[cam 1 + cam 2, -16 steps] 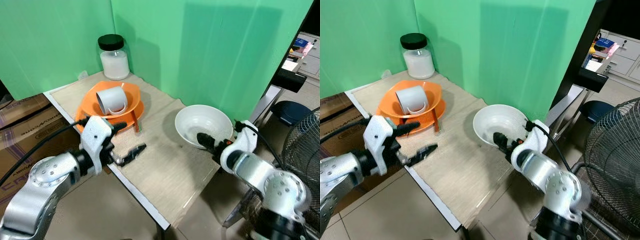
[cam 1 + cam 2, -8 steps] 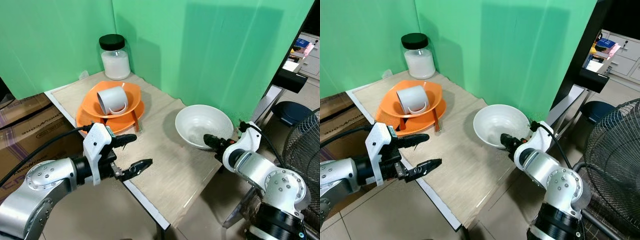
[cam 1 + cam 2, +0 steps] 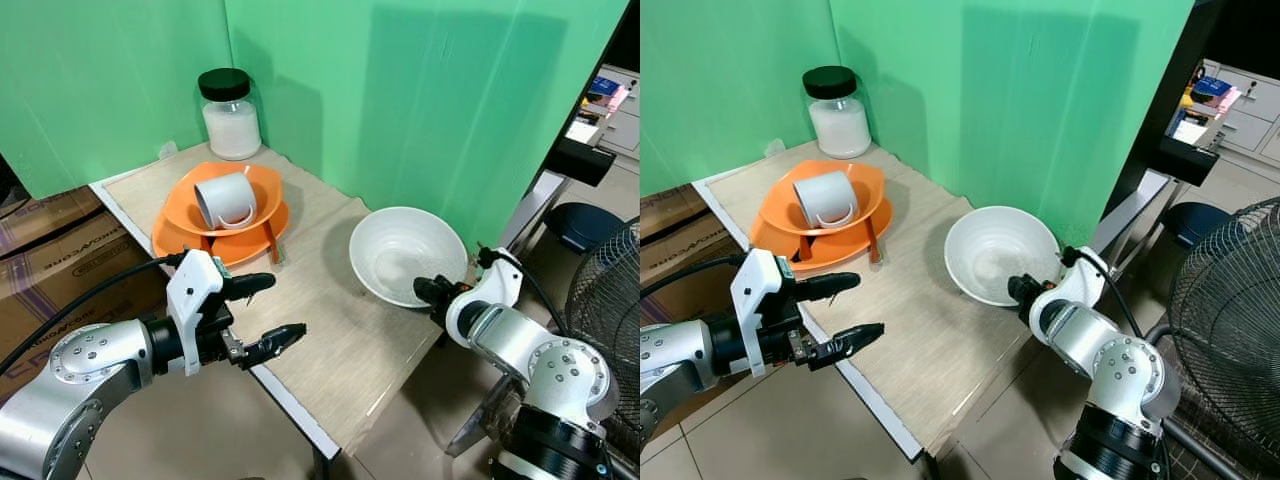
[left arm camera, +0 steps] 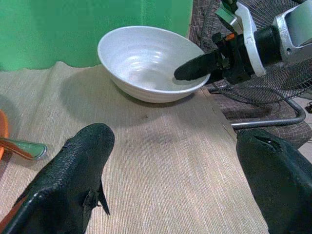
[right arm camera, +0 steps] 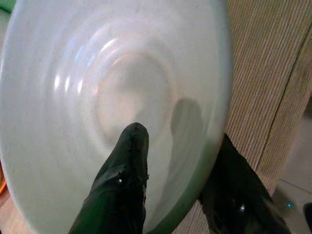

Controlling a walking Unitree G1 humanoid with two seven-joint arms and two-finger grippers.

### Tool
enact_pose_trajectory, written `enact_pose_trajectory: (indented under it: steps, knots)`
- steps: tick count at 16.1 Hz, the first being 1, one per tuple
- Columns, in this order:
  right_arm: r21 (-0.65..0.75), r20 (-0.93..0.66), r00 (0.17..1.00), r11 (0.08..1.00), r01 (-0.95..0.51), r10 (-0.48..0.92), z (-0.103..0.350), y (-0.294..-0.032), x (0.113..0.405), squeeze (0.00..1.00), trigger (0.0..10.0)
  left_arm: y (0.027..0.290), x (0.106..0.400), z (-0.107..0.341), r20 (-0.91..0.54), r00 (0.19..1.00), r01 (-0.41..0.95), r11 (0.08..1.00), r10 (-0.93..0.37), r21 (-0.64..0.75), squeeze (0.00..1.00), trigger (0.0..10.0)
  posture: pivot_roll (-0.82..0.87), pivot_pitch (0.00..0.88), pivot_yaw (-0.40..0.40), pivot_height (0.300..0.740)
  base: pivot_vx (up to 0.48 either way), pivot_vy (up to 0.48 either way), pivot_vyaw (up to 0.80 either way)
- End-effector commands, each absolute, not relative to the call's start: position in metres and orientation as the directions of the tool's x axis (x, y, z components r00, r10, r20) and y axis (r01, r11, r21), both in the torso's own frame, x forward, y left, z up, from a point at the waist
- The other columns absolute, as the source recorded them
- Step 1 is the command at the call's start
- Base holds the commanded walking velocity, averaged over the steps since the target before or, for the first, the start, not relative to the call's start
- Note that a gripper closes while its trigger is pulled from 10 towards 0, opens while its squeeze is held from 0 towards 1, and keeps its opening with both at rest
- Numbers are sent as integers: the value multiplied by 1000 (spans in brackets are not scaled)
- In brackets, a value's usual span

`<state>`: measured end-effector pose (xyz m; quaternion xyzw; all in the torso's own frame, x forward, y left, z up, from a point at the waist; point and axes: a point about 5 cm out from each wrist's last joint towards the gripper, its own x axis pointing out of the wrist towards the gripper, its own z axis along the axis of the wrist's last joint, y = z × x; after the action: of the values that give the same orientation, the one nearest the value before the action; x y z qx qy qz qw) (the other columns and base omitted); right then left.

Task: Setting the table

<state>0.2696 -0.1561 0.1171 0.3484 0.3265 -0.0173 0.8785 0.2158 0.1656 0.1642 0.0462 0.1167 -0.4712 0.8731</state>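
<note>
- While the right gripper is reaching in from the tabletop's right edge, its fingers are straddling the near rim of the white bowl: one finger inside, the other outside under the wall, not clamped on the rim.
- Bowl is sitting near the right edge of the tabletop, close to the green backdrop; it is looking slightly tilted, though I cannot tell if it is lifted off the surface.
- Left gripper is hovering over the front edge, fingers spread wide and gripping nothing, pointing across toward the bowl.
- Left wrist view is showing both of its fingers apart over bare tabletop, with the bowl and right gripper well ahead.
- Orange bowl is sitting on an orange plate toward the left back part of the tabletop; a white mug is lying on its side inside the orange bowl.
- An orange-handled utensil is leaning off the plate's right side onto the tabletop.
- Jar with black lid and white contents is standing at the back corner.
- Cardboard boxes are sitting on the floor off the left edge; a fan is standing to the right.
</note>
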Motion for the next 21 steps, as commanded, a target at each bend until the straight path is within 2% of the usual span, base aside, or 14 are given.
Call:
enact_pose_trajectory:
  steps: [1,8,10,12,14,16,17,18,19,21]
  knots:
    - [610,-535,819,766,204,208,125,-152,274,0,0,166,216,168,-249,534,833,553,-808,-8,0,10000,75,0,7,740,0,0,0]
    - [617,-450,865,778,121,223,136,-152,268,0,0,165,220,167,-248,544,829,559,-802,12,0,10000,64,0,14,740,0,0,0]
    - [615,-361,904,787,45,230,148,-154,265,0,0,166,221,168,-244,559,821,570,-793,29,0,10000,64,0,13,740,0,0,0]
    - [593,-253,941,804,-33,225,170,-160,261,0,0,167,224,171,-226,596,799,597,-771,72,0,10000,63,0,12,740,0,0,0]
    - [543,-107,981,836,-79,162,194,-170,253,0,0,166,235,175,-174,681,732,670,-711,128,0,10000,56,0,17,740,0,0,0]
    - [485,-34,994,871,-74,103,203,-176,246,0,0,164,245,179,-122,752,659,737,-648,150,0,10000,40,0,24,740,0,0,0]
    - [436,28,997,897,-75,70,208,-179,234,0,3765,158,250,181,-67,804,593,790,-591,155,0,10000,40,0,24,740,0,0,0]
    - [377,45,997,923,-72,60,208,-179,230,0,10000,157,251,180,-55,827,562,814,-560,147,0,10000,40,0,24,740,0,0,0]
    - [315,46,997,946,-70,59,206,-178,226,0,10000,156,252,180,-44,843,537,832,-537,142,0,10000,40,0,24,740,0,0,0]
    - [324,48,996,942,-93,81,203,-173,223,0,10000,152,254,177,-45,855,517,842,-517,153,0,10000,33,0,21,740,0,0,0]
